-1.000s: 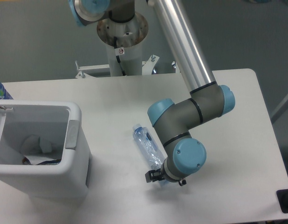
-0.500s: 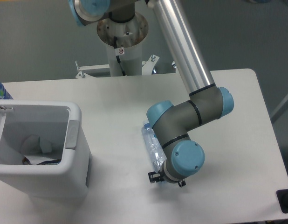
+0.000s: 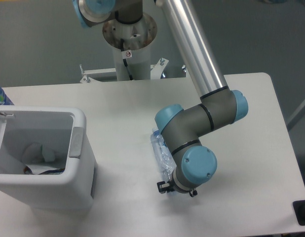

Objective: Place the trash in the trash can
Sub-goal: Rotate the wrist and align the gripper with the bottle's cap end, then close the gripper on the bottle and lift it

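The clear bluish water bottle (image 3: 160,152) lies lengthwise beside the arm's wrist, and its lower end runs under the gripper (image 3: 168,187). The gripper points down at the table's front middle. Its fingers are mostly hidden by the blue wrist joint, and it appears shut on the bottle's lower end. The white trash can (image 3: 79,126) with a grey side handle (image 3: 76,142) stands at the front left, well left of the bottle. A whitish cup-like piece (image 3: 43,152) lies inside it.
A blue printed packet (image 3: 0,95) shows at the left edge behind the trash can. The arm's base column (image 3: 129,44) stands behind the table's far edge. A dark object (image 3: 302,212) sits at the front right corner.
The bottle's upper end has swung right, towards the arm, and the bottle now stands steeper. The gripper has hardly moved. Little differs from half a second ago.
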You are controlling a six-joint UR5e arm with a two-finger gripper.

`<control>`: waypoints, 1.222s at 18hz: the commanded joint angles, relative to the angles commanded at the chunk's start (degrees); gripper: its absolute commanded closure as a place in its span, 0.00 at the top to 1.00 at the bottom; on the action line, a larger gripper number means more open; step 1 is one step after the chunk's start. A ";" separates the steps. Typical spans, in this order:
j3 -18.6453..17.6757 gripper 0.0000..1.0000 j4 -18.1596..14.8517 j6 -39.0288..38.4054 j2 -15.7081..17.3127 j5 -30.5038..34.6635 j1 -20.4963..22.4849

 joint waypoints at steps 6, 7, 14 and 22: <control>0.62 0.43 3.95 -0.44 2.46 -3.86 1.23; 0.62 0.43 4.65 -1.14 2.90 -4.56 1.32; 1.85 0.43 8.43 -6.15 5.44 -10.27 1.41; 3.43 0.43 11.34 -9.14 12.56 -21.43 3.86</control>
